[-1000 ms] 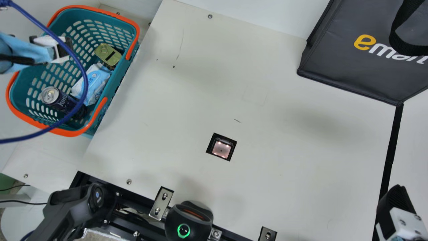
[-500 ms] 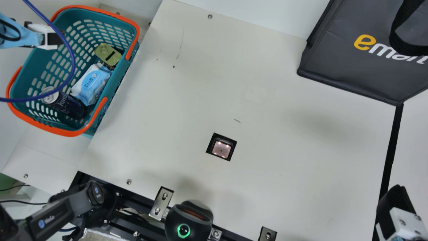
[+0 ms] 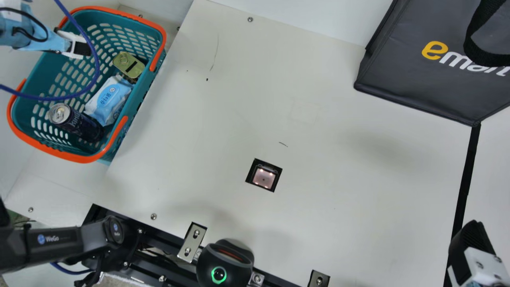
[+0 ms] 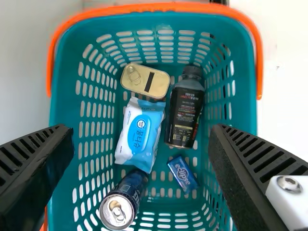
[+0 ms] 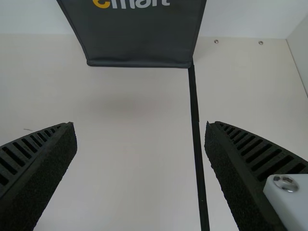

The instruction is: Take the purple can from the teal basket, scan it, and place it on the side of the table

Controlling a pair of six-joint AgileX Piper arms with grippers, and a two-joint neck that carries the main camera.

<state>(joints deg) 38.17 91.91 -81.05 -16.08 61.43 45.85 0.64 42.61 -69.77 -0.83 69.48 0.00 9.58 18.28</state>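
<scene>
purple can not picked, 0 of 3 steps done

purple can [image 4: 117,211], reads dark navy here, is in the teal basket [image 3: 158,59], tilted, lid end up, at one end. wipes pack [image 4: 139,134] right beside it; can't tell if they touch. small blue pack [image 4: 183,174] near, dark bottle [image 4: 185,110] and gold tin [image 4: 145,82] farther up the basket. left hand [image 4: 142,130] over the basket, wide open, gripping nothing. lit scan window [image 3: 263,178] set in the bench [image 3: 338,119], well apart from the basket. right hand [image 5: 140,124] over the bench on the bag [image 3: 430,59] side, open, nothing in it.

left to do: pick, scan, place at side. my read: approach stage; left hand needs to line up over the can and clear the wipes, or it could snag them.
</scene>
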